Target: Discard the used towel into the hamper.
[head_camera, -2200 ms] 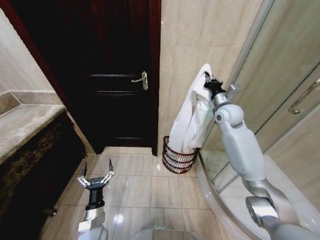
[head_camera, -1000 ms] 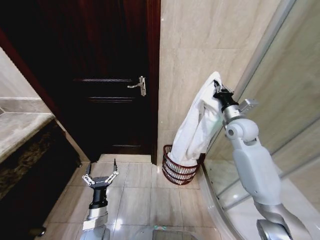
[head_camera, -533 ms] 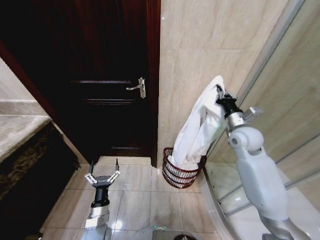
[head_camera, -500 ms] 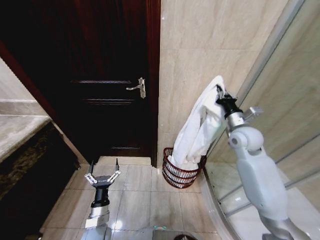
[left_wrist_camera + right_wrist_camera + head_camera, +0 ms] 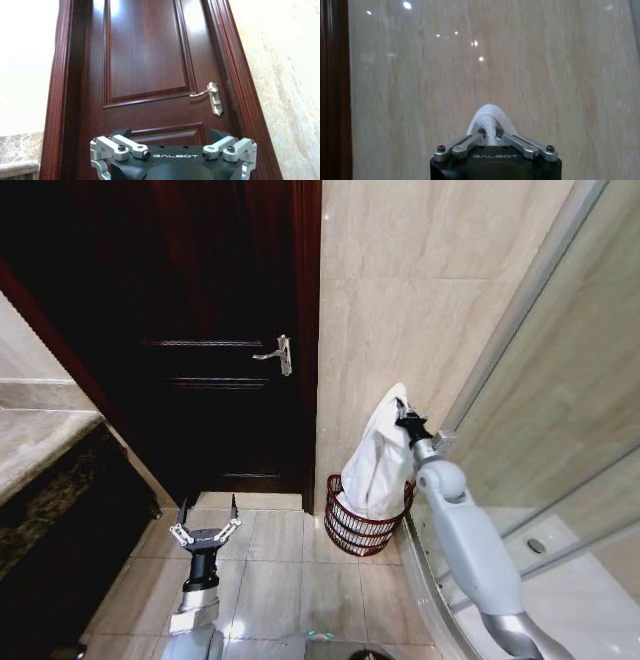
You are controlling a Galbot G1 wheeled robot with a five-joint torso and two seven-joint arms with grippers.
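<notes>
**Towel half in the hamper, right gripper clamped on its top**

Now your right gripper [image 5: 403, 418] is pinched tight on a fold of the towel [image 5: 378, 465], and the right wrist view confirms it: a loop of white cloth pokes up between the closed fingers [image 5: 470, 141]. You hold it by the top edge, just over the hamper [image 5: 362, 526], so the length hangs straight down and the lower end feeds into the basket instead of spilling over the rim. That lower part sits inside already; the upper part stands above the rim, draped against the arm.

The towel looks like thick, soft terry, bunched in long folds, so it will likely slump when let go. The hamper is a small round basket of dark reddish openwork, narrowing toward its base, standing on pale glossy floor tiles in the corner between the tiled wall [image 5: 420, 310] and the curved glass shower screen [image 5: 560, 380].

Your left gripper [image 5: 205, 532] hangs low over the floor facing the dark wooden door [image 5: 220, 300], its fingers spread and holding nothing.
</notes>
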